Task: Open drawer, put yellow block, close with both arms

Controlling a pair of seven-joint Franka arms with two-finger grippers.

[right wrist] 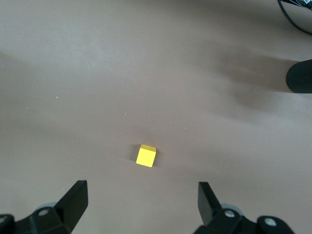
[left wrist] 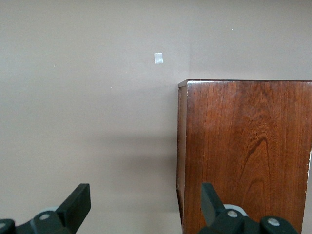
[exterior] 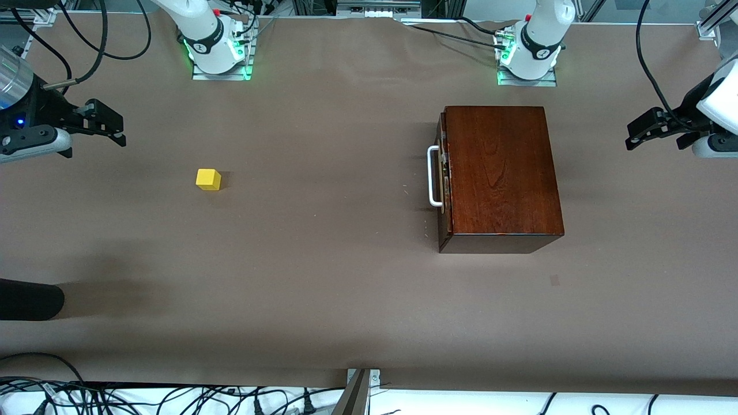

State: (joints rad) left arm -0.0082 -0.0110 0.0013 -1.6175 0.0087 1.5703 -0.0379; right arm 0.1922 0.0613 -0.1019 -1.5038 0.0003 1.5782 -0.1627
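The mahogany box stands on the table near the left arm's base. Its drawer is shut, with the white bar handle facing the right arm's end. The yellow block lies on the table toward the right arm's end. My right gripper is open and empty, up in the air at the right arm's end; its wrist view shows the block below, between the fingers' line. My left gripper is open and empty, up at the left arm's end; its wrist view shows the box's top.
The brown table cover is bare apart from a small tape patch, which also shows in the left wrist view. A dark rounded object lies at the table's edge at the right arm's end. Cables lie along the near edge.
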